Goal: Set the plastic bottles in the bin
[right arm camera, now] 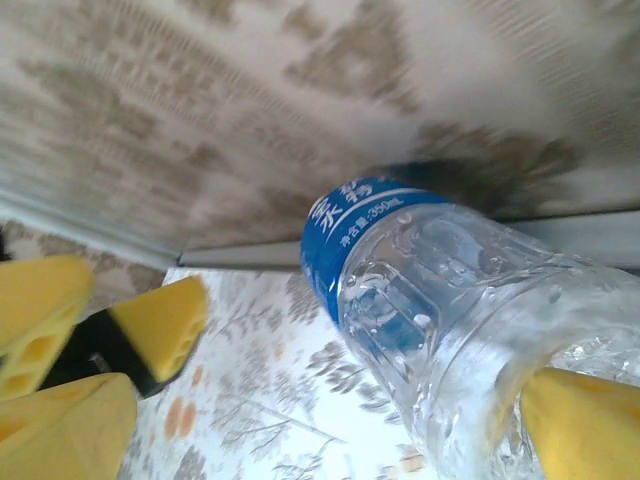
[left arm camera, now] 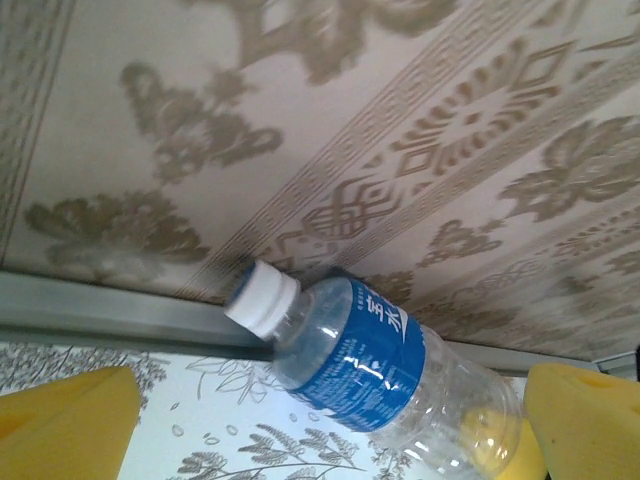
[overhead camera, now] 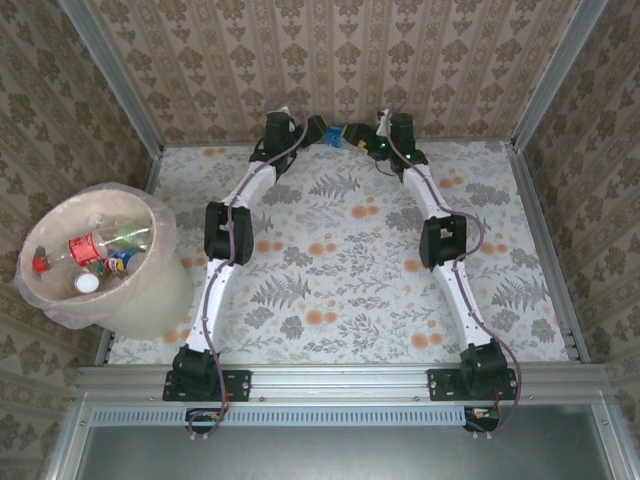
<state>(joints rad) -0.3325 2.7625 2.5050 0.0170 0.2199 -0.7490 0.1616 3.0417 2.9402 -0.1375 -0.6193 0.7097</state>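
Yellow-padded left end effector (left arm camera: 330, 410) and right end effector (right arm camera: 325, 400), both spread apart, bracket a blue-labelled bottle (left arm camera: 360, 370) between them on the worktop (left arm camera: 215, 405).

Clear bottle (left arm camera: 455, 400), blue label (left arm camera: 365, 365), white cap (left arm camera: 262, 297); peach bin (overhead camera: 150, 305); table (overhead camera: 340, 260) with grey-and-orange flowers; beige patterned wall (overhead camera: 330, 60)

Left arm (overhead camera: 230, 235) and right arm (overhead camera: 445, 240) outstretched, jaws wide.

A: Arms, quick?
B: Left arm (overhead camera: 212, 300) & right arm (overhead camera: 463, 290): white links, blk joints, blk bases, dark cable along each (green light (overhead camera: 383, 150) near right wrist).
A: Grippers?
B: Left gripper (left arm camera: 330, 410) pads (left arm camera: 70, 425) yellow foam; right gripper (right arm camera: 320, 430) same.
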